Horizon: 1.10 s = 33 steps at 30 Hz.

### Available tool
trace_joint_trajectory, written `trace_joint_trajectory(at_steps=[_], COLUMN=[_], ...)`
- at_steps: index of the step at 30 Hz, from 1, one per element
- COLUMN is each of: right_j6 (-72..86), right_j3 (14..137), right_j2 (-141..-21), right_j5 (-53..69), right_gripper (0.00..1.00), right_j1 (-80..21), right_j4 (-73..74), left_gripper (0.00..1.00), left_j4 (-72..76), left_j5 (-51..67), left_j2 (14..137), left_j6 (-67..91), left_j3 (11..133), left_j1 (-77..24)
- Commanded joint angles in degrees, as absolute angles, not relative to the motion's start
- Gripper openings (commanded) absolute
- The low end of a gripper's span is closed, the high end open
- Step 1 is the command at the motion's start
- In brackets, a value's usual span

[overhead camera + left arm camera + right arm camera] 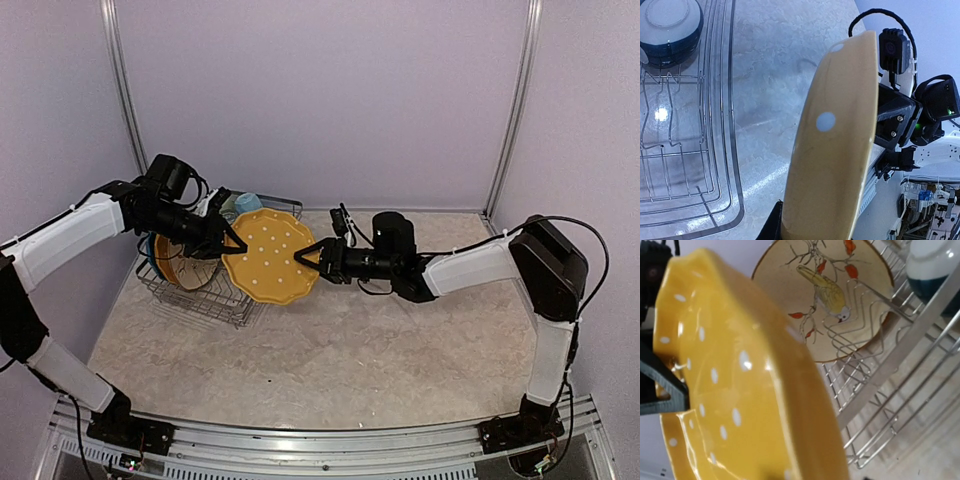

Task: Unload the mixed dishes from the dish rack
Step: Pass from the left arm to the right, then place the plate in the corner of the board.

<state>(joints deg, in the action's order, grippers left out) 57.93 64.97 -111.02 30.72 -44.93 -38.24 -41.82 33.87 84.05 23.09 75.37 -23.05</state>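
Top external: left tool pinches dotted plate — handover; right tool straddles rim, grip unclear — must clamp next.

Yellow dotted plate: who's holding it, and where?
The left gripper pinches the yellow dotted plate by its rim. The right gripper is at the opposite rim, but whether it grips cannot be told.

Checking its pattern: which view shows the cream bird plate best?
Right wrist: the cream plate faces the camera in the dish rack, bird clear. Top view shows only part behind the left arm; left wrist, nothing.
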Motion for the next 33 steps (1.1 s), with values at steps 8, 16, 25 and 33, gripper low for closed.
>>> trace_joint_trajectory(at_steps=[8, 16, 25, 33], right_j6=[61.59, 61.31, 59.46, 59.04], right_j3=[63.12, 60.71, 56.08, 47.26], right_j2=[-111.9, -109.41, -103.26, -93.16], right_j5=[32.52, 31.84, 29.38, 27.43], right_gripper=[0.15, 0.0, 0.0, 0.0], right_j1=[-45.5, -44.97, -43.38, -38.35], right_j4=[-47.13, -48.28, -45.88, -41.41], left_gripper=[0.0, 0.38, 0.96, 0.99], left_j4=[-38.17, -39.7, -39.19, -39.26], left_j5=[39.71, 35.88, 31.0, 28.37], left_j2=[84.41, 84.22, 80.86, 79.21], left_j6=[21.72, 21.01, 20.39, 19.96], left_j3=[78.46, 78.79, 77.54, 77.43], left_j1=[-23.91, -23.96, -23.87, -23.73])
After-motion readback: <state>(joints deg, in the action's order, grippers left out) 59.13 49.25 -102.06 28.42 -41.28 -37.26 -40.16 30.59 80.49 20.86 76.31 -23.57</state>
